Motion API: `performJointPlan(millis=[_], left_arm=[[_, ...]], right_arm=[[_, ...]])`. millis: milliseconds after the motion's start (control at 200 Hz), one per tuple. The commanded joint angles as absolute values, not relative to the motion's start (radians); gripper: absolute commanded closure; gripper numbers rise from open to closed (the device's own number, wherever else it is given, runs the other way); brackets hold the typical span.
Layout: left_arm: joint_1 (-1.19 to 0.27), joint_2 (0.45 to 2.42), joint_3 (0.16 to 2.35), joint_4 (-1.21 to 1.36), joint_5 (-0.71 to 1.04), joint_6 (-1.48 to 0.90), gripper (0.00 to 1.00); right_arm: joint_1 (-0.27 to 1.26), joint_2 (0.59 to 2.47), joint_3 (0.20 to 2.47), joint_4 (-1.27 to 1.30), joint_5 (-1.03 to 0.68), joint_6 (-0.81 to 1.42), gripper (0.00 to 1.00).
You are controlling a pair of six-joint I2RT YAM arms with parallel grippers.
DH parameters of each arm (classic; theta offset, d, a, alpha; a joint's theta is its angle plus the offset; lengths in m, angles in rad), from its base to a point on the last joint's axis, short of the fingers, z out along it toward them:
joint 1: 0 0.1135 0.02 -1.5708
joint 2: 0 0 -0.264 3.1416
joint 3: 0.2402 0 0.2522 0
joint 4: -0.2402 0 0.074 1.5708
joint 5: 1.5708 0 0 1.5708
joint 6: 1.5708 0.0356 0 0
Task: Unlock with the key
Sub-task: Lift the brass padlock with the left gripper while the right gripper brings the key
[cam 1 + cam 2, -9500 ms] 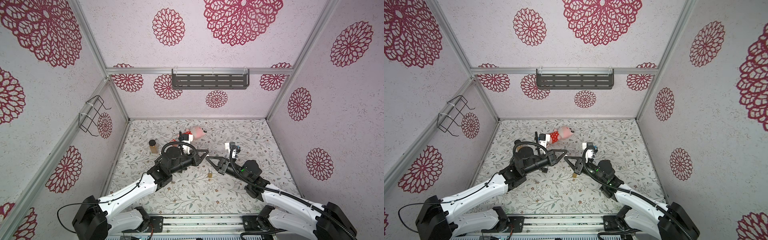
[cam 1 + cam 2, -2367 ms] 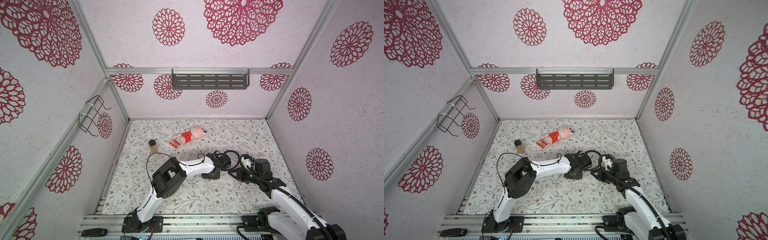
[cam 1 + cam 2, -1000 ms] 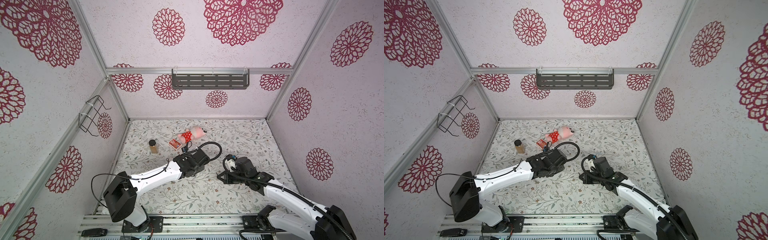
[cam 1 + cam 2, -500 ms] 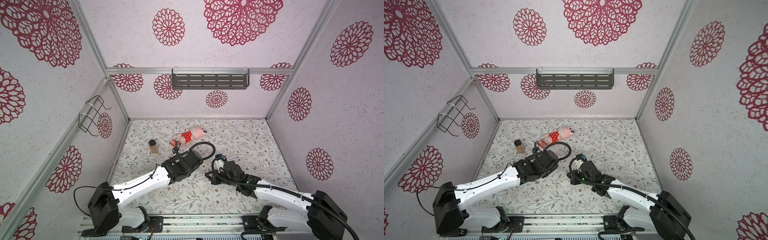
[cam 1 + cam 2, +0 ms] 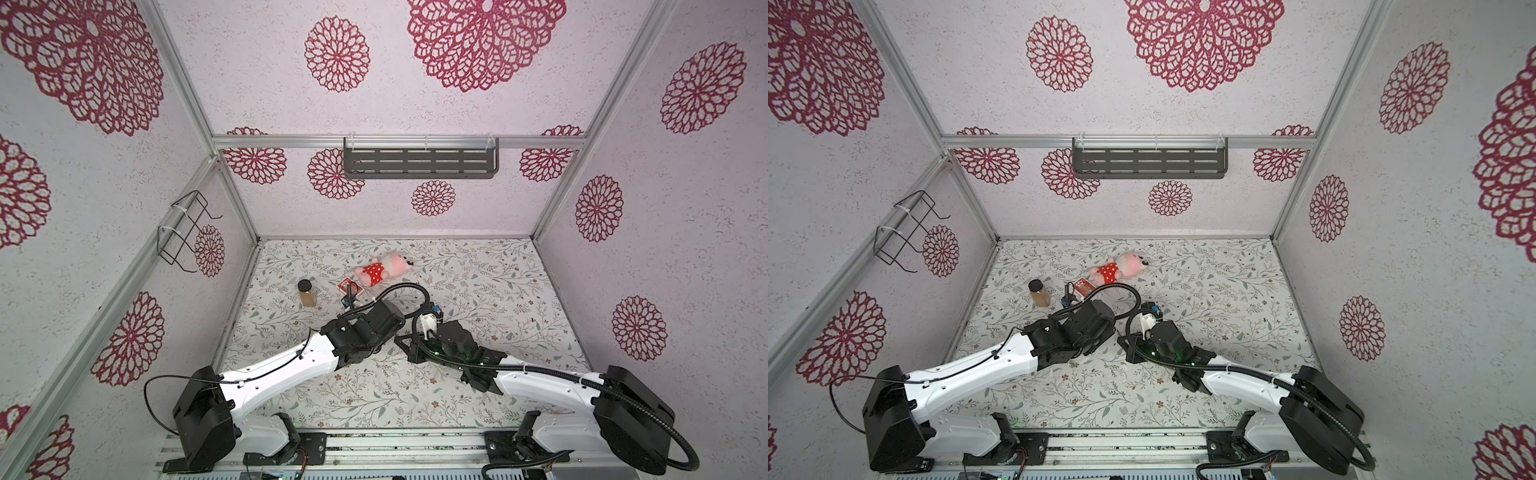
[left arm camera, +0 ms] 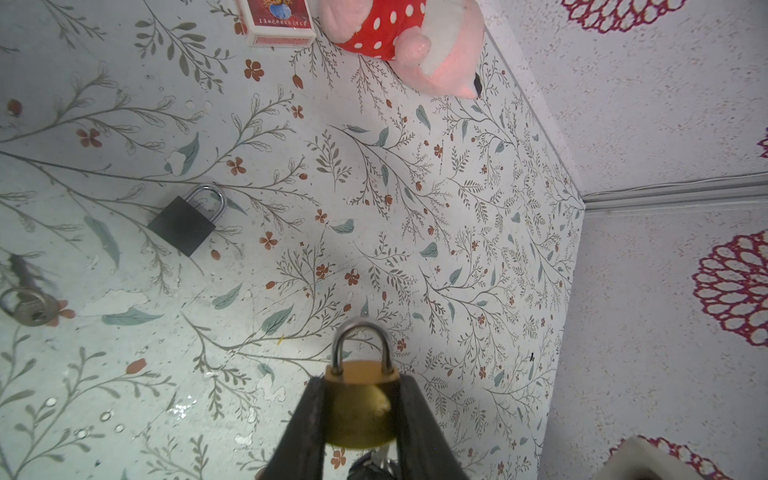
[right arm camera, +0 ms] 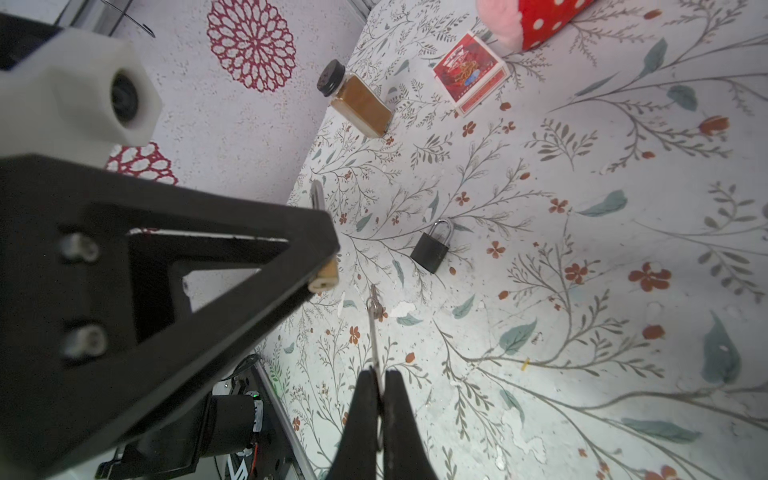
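Observation:
A brass padlock [image 6: 359, 399] with a silver shackle sits clamped between the fingers of my left gripper [image 6: 359, 415], which is shut on its body, shackle pointing away. My right gripper [image 7: 378, 386] is shut on a thin silver key [image 7: 375, 340], seen edge-on. In the right wrist view the key's tip comes close to the brass padlock's [image 7: 326, 276] edge at the left fingertip. I cannot tell whether it touches. In both top views the left gripper [image 5: 397, 332] and right gripper [image 5: 406, 345] meet at mid-table, and the padlock and key are hidden under them.
A black padlock [image 6: 185, 222] and a spare key [image 6: 27, 299] lie on the floral table. Further back are a spice jar [image 5: 306, 293], a red card box [image 5: 347, 286] and a pink plush toy [image 5: 384, 270]. A grey shelf [image 5: 419, 163] hangs on the back wall.
The right gripper has moved left with the key until it is beside the left gripper. The left gripper has picked up the brass padlock from the table.

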State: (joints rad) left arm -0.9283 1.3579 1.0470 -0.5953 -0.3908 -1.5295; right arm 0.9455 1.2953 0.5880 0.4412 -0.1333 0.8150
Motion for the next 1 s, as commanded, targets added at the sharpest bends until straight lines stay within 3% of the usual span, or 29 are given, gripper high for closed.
performJointPlan(millis=[0,996], left_arm=[[-0.919,1.356,1.054,-0.574,-0.402,-1.520,1.00],[-0.920,1.353,1.051,-0.555,-0.376,-1.481,1.00]], right_arm=[[0.951,1.306,0.620,0.532,-0.169,0.846,1.00],[0.924,1.353,0.632,0.561,-0.235,0.871,1.00]])
